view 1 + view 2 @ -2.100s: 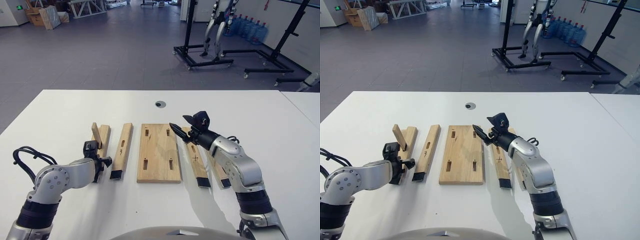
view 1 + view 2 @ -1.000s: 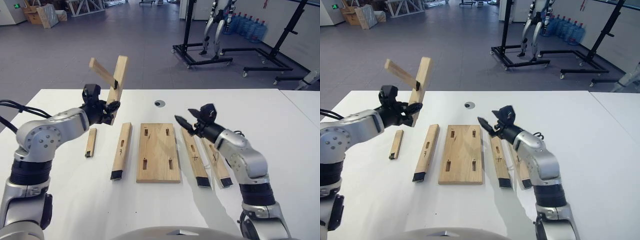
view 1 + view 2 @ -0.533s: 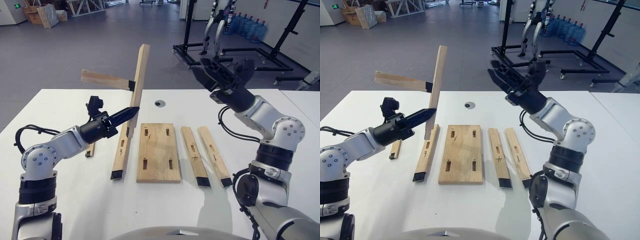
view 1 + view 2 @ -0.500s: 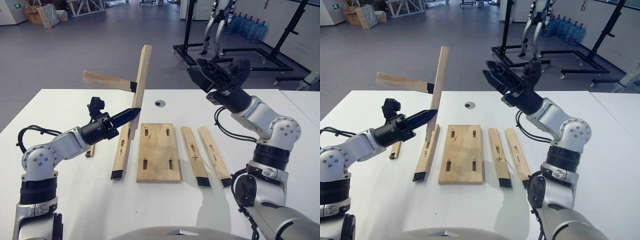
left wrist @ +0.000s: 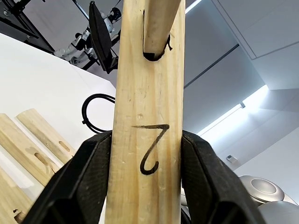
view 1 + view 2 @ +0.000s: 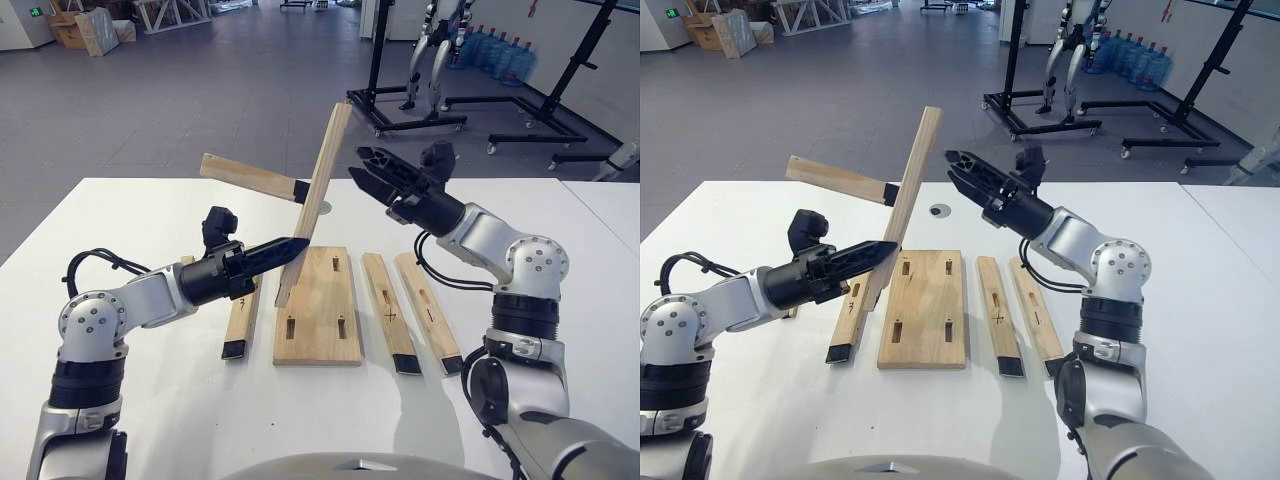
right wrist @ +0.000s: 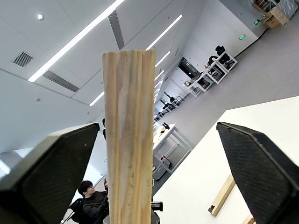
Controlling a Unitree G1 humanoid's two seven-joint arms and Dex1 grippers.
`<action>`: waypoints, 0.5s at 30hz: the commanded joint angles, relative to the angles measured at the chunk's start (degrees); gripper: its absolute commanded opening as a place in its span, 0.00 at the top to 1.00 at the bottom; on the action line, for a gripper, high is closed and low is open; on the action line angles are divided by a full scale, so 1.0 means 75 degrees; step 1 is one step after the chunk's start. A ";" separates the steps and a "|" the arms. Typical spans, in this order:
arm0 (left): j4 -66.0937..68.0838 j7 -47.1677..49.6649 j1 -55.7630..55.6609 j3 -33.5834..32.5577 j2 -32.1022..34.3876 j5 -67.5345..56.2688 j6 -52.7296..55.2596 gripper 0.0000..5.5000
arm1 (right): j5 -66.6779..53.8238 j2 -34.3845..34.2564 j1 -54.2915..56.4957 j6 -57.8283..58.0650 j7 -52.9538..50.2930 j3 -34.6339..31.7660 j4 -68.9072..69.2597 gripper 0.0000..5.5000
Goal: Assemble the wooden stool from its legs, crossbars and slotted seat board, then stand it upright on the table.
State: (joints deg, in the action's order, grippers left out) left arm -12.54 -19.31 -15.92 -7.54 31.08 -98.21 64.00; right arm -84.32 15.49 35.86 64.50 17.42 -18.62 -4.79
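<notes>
Aloft, left claw [image 6: 296,246] clamps the tilted leg [image 6: 322,170]; right claw [image 6: 358,162] gapes near its top.

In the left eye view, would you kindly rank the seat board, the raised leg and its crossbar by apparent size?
1. seat board, by area
2. raised leg, longer but held up nearer the camera
3. crossbar

On the grey floor [image 6: 200,110], black wheeled racks [image 6: 380,50], blue water bottles [image 6: 495,52] and cardboard boxes [image 6: 85,30].
</notes>
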 commanded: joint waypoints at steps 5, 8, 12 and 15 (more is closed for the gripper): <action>-0.0012 -0.0159 0.0103 0.0138 0.0236 0.0094 0.0110 0.63 | -0.1617 -0.0173 -0.0066 0.0242 -0.0396 0.0350 0.0713 0.02; -0.0087 -0.0198 0.0123 0.0183 0.0237 0.0009 0.0105 0.63 | -0.1589 -0.0200 0.0037 0.0057 -0.0638 0.0485 0.0484 0.02; -0.0274 -0.0159 0.0204 0.0249 0.0242 -0.0138 0.0089 0.63 | -0.1300 -0.0182 0.0155 -0.0095 -0.0743 0.0624 0.0120 0.02; -0.0274 -0.0123 0.0180 0.0321 0.0224 -0.0148 0.0053 0.63 | -0.1155 -0.0097 0.0100 -0.0165 -0.0705 0.0627 0.0047 0.02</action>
State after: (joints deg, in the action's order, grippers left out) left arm -13.84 -20.40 -14.22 -5.29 32.12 -98.62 64.01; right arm -93.98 14.07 35.53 63.58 12.29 -13.81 -4.11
